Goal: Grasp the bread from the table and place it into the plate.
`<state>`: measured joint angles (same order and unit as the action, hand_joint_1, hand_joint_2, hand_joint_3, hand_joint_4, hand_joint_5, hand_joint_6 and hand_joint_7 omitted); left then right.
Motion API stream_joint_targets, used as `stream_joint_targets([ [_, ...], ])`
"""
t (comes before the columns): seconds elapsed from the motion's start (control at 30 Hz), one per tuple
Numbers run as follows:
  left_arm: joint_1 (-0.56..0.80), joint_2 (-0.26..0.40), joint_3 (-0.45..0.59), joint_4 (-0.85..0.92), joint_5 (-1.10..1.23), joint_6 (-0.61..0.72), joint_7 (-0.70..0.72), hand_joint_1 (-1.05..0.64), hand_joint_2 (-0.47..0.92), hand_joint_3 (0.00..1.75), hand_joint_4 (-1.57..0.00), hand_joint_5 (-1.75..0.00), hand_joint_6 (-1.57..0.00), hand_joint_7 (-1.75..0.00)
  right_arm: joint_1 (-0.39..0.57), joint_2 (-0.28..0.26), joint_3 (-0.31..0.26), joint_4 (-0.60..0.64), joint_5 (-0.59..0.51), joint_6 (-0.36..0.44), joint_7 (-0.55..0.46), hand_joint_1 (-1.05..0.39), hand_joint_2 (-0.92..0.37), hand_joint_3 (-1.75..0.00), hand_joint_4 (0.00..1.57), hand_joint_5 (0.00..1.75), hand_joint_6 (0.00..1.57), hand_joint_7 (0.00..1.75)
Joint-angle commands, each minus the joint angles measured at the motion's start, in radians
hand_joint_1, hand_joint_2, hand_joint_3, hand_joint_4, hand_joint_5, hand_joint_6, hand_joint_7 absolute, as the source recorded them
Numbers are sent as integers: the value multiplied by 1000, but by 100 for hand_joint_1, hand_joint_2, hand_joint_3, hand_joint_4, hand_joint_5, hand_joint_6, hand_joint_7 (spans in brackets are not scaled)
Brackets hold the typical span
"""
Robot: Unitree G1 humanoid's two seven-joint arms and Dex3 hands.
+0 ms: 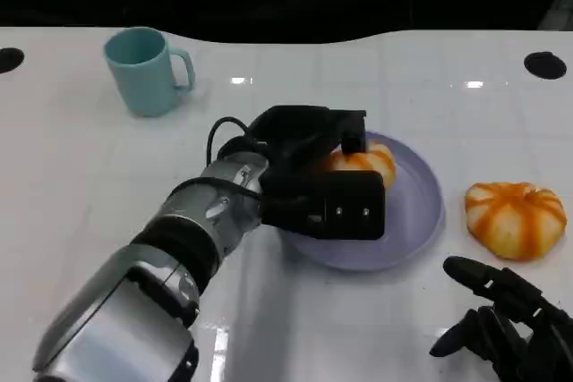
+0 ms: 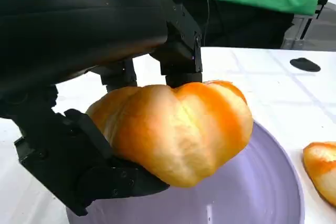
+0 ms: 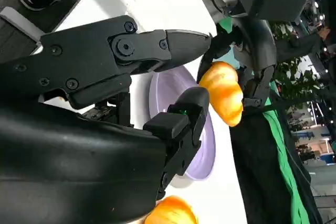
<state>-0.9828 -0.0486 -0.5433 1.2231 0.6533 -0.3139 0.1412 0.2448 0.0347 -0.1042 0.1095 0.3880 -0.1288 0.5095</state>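
While my left hand [image 1: 313,172] grips the bread roll [image 2: 173,129] above the lavender plate [image 1: 416,212], ready for release, my right hand [image 1: 501,324] hovers open-fingered beside a second roll [image 1: 515,218] on the surface.

Left hand [image 1: 313,167] covers near side of held bread [image 1: 365,164] and part of plate [image 1: 421,221] in head view. Right hand [image 1: 510,324] cut off at btm edge. Second bread [image 2: 321,169] cropped in left wrist view.

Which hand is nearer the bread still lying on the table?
Right. The right hand hovers above the table just in front of that bread, empty. The left hand is off over the plate, holding the other bread.
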Motion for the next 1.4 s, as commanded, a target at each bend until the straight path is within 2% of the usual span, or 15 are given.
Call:
stream_joint_targets([
  [0.03, -45, -11, 23, 17, -27, -4, -28, -19, 73, 61, -78, -175, -78, -100, -2, -13, -12, 1, 13, -6, 1, -75, -92, -30, 61, 137, 85, 52],
  [0.07, -47, -11, 33, 20, -40, -8, -56, -21, 82, 44, -68, -147, -78, -64, -3, -13, -12, 2, 15, -5, 2, -75, -92, -30, 61, 136, 85, 52],
  [0.1, -48, -10, 39, 22, -49, -12, -75, -22, 87, 33, -64, -124, -79, -43, -3, -13, -12, 3, 16, -5, 3, -75, -92, -30, 61, 136, 85, 52],
  [0.13, -47, -7, 48, 22, -62, -21, -100, -22, 89, 28, -63, -111, -79, -32, -4, -14, -12, 3, 15, -5, 3, -75, -92, -30, 61, 136, 85, 52],
  [0.17, -44, -4, 59, 22, -76, -33, -123, -27, 91, 20, -55, -78, -69, -15, -4, -15, -10, 3, 11, -8, 0, -75, -92, -30, 61, 136, 85, 52],
  [0.2, -42, -2, 67, 22, -85, -41, -139, -31, 92, 16, -50, -62, -62, -8, -3, -16, -10, 2, 8, -9, -3, -75, -92, -30, 61, 136, 85, 52],
  [0.27, -41, 0, 74, 22, -94, -48, -154, -34, 92, 14, -46, -49, -57, -2, -3, -16, -9, 2, 5, -11, -5, -75, -92, -30, 61, 137, 85, 52],
  [0.37, -47, 7, 82, 23, -103, -48, -204, -34, 92, 13, -45, -46, -55, 0, -5, -17, -11, 4, 7, -10, -3, -75, -92, -30, 61, 137, 85, 52],
  [0.4, -51, 13, 86, 24, -109, -48, -239, -52, 92, 22, -26, -33, -37, 0, -6, -17, -12, 6, 9, -10, -2, -75, -92, -30, 61, 137, 85, 53],
  [0.5, -61, 29, 92, 21, -120, -44, -320, -71, 92, 32, -12, -23, -23, 0, -9, -19, -14, 7, 12, -5, -1, -75, -92, -30, 62, 137, 85, 53],
  [0.77, -63, 76, 119, -17, -160, -52, -451, -85, 92, 45, -12, -21, -22, -2, -7, -18, -13, 0, 11, 6, -12, -75, -92, -29, 62, 137, 86, 53],
  [0.93, -45, 116, 156, -73, -211, -58, -527, -75, 92, 43, -40, -35, -49, -13, -5, -18, -11, -4, 9, 7, -18, -75, -92, -29, 63, 137, 86, 53],
  [1.13, -15, 150, 161, -143, -232, -57, -553, -70, 92, 41, -43, -36, -55, -12, -3, -17, -10, -9, 14, 15, -24, -75, -92, -29, 63, 136, 86, 53],
  [1.27, 171, 180, 318, -336, -436, -99, -571, -61, 92, 37, -54, -43, -59, -13, 0, -11, -9, -1, 11, -5, -18, -75, -92, -29, 62, 135, 86, 52],
  [1.4, 370, 136, 462, -547, -673, -13, -603, -46, 92, 42, -63, -72, -76, -15, 2, -9, -6, -5, 11, -6, -18, -74, -92, -29, 62, 135, 86, 52],
])
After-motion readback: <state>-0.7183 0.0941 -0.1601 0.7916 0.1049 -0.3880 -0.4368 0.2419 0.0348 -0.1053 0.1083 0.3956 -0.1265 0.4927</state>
